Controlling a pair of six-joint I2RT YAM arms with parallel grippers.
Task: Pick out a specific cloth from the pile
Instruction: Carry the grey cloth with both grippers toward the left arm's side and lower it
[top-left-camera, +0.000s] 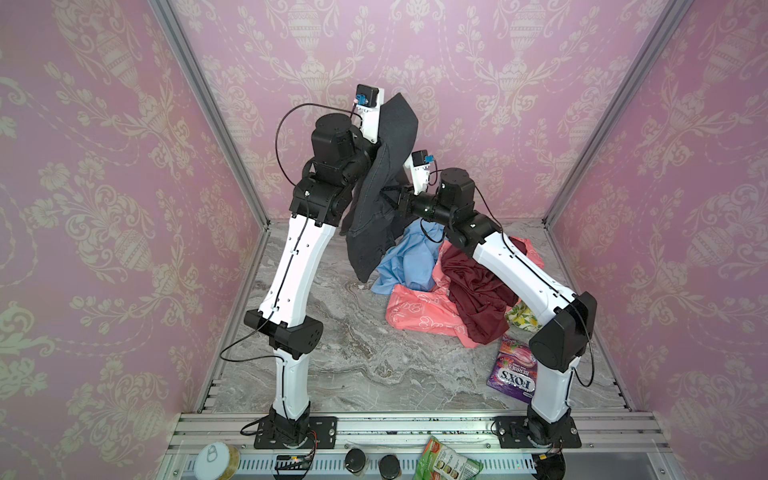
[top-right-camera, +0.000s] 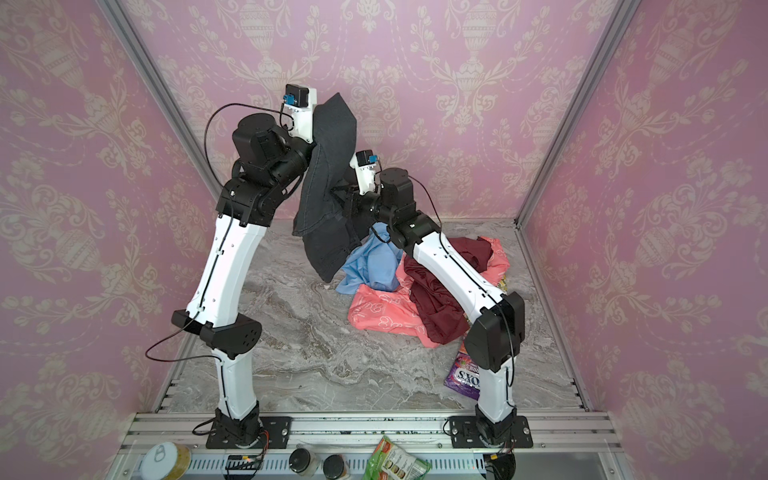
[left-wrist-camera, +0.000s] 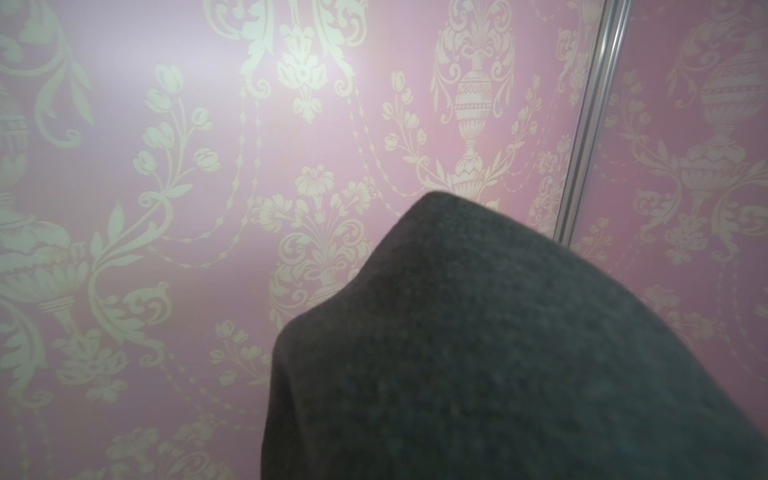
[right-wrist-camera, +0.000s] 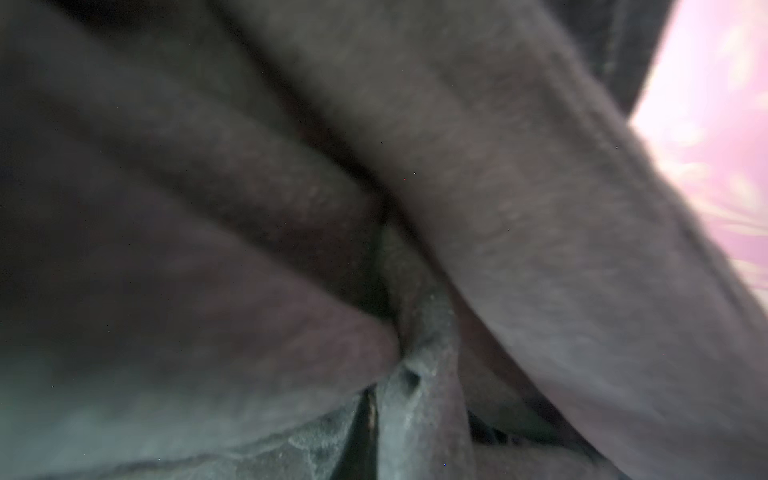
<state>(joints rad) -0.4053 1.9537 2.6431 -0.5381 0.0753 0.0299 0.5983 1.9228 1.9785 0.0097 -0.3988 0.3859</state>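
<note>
the left claw is raised high at the far middle of the scene and buried under the charcoal cloth. its jaws are hidden but clenched, and the cloth peaks over it and hangs from it. in the left wrist view the dark fabric humps over the place where the jaws sit.

the right claw is lower and just to the right. it is pushed into the cloth's right side and clenched on a fold, and the right wrist view shows only bunched dark fabric drawn to a pinch.

the charcoal cloth hangs between the two arms as a long sheet. its lowest corner drops close to the bench, just left of the pile. whether it touches the bench or the pile i cannot tell.

the pile lies on the far right of the bench, under the right arm. the light blue cloth is on its far left. the coral-pink cloth is spread nearest, and the maroon cloth is heaped on top of it. a bit of the yellow floral cloth shows at the right edge.

nearer, by the right arm, a purple fox's sweet bag lies flat and closed.

on the near ledge, off the bench, stand a tin closed by its pull-ring lid and two black-lidded jars. their contents are too small to tell. a green packet lies to the right of the jars.
</note>
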